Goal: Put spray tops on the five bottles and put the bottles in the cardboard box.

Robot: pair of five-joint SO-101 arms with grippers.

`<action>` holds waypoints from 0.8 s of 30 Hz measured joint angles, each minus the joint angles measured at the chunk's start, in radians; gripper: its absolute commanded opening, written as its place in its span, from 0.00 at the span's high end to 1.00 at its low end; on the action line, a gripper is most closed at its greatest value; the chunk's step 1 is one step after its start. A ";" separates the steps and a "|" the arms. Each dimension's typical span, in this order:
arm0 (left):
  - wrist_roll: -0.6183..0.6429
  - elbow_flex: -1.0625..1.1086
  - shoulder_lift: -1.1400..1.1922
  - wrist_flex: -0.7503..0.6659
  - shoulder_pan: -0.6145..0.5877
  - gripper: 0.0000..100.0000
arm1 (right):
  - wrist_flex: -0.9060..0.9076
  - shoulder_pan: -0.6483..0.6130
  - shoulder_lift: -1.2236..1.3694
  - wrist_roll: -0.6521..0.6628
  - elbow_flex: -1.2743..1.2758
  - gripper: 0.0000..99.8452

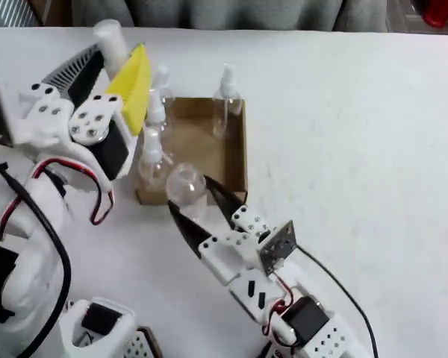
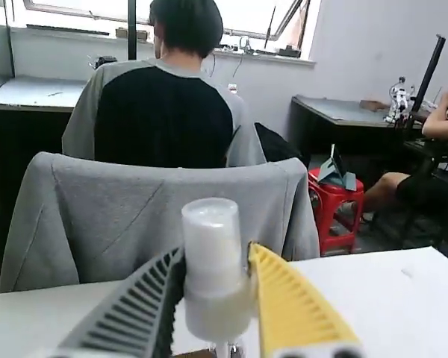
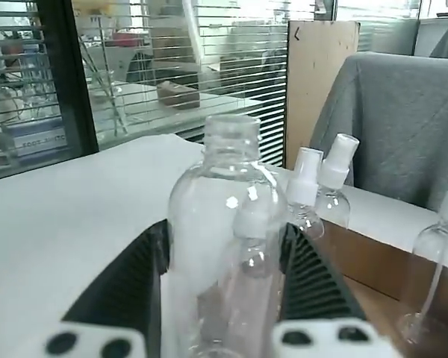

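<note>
Clamped between the black jaws of our right gripper (image 1: 187, 191), the last uncapped bottle (image 3: 224, 246) stands upright with its threaded neck bare and free. From above it sits at the near edge of the cardboard box (image 1: 198, 134); we cannot tell whether its base touches anything. We judge it empty and very light, made of thin clear plastic with a smooth, rounded wall. It is likely to slip or twist under a loose hold and to dent under a hard one. The wide body below the shoulder, where we have it now, looks like the right place to hold it, since that leaves the mouth open for threading. Our left gripper (image 2: 214, 261) is shut on the spray top (image 1: 108, 36), pinched by its sides between the yellow jaw and the ribbed dark one. It is held high and well apart from the bottle, beyond the far corner of the box. We take that piece to be small, stiff and almost weightless, and it will need to be set squarely over the neck. Four capped bottles (image 1: 155, 112) already stand inside the box, three along one wall and one at the far wall. By our reckoning this is the fifth and final pairing. Around the box lies the white table (image 1: 358, 112), and beyond its far edge a grey jacket (image 2: 97, 216) hangs over a chair.
</note>
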 measured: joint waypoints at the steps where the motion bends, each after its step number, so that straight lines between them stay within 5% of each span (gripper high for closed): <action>1: 0.000 0.000 0.000 0.015 0.000 0.98 | 0.000 0.000 0.000 0.000 0.000 0.98; 14: 0.052 0.000 0.000 0.051 0.000 0.98 | 0.025 0.000 0.000 0.000 0.000 0.98; 24: 0.057 0.192 0.003 -0.066 0.000 0.98 | 0.046 -0.020 0.000 0.000 0.000 0.98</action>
